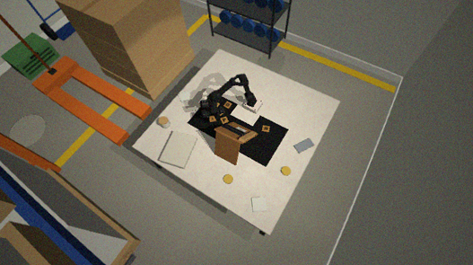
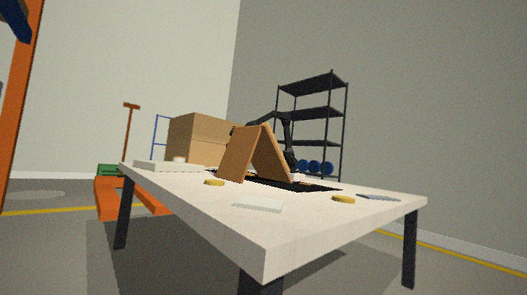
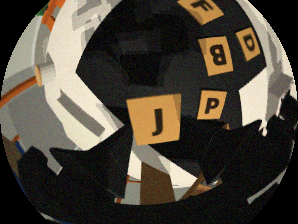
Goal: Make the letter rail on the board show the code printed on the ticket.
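My gripper (image 3: 156,123) (image 1: 205,106) is shut on an orange letter tile J (image 3: 154,117) and holds it over the black mat (image 1: 268,148) (image 3: 127,50). In the wrist view, loose tiles F (image 3: 200,7), B (image 3: 216,55), D (image 3: 248,43) and P (image 3: 212,104) lie on the mat beyond it. In the top view a further tile (image 1: 266,129) lies apart on the mat's right side. The wooden board (image 1: 229,144) (image 2: 249,153) stands as a tent on the mat, with its rail (image 1: 239,128) at the top. In the exterior view the board hides my gripper.
On the table (image 1: 304,97) (image 2: 275,237) lie two yellow discs (image 1: 228,179) (image 1: 286,171), a white card (image 1: 259,203), a grey-blue card (image 1: 303,145), a large flat pad (image 1: 178,149) and a small tan cylinder (image 1: 164,121). A black shelf rack (image 1: 253,8) and a big cardboard box (image 1: 134,32) stand beyond the table.
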Tool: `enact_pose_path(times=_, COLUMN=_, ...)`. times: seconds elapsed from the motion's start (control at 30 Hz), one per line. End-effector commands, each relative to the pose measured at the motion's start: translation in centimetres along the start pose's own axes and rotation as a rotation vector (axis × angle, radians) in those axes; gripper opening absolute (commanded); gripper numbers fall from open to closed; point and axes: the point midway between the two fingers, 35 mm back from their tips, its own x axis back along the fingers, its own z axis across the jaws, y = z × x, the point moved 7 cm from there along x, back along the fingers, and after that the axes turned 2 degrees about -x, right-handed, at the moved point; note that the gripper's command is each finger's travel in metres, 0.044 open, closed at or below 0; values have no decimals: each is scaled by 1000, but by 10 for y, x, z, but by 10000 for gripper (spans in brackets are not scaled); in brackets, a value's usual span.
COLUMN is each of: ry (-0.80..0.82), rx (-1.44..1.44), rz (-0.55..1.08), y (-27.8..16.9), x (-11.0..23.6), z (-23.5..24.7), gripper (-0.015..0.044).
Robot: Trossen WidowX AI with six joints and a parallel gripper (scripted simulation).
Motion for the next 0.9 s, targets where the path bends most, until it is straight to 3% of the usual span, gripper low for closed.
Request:
enact_pose_path(times=0.0, ry=23, rx=135, rz=21, y=-3, x=3, z=-3, gripper=0)
enact_pose_path(times=0.87, ry=245, rx=972, rz=46, y=-21, x=26, z=-5, gripper=0)
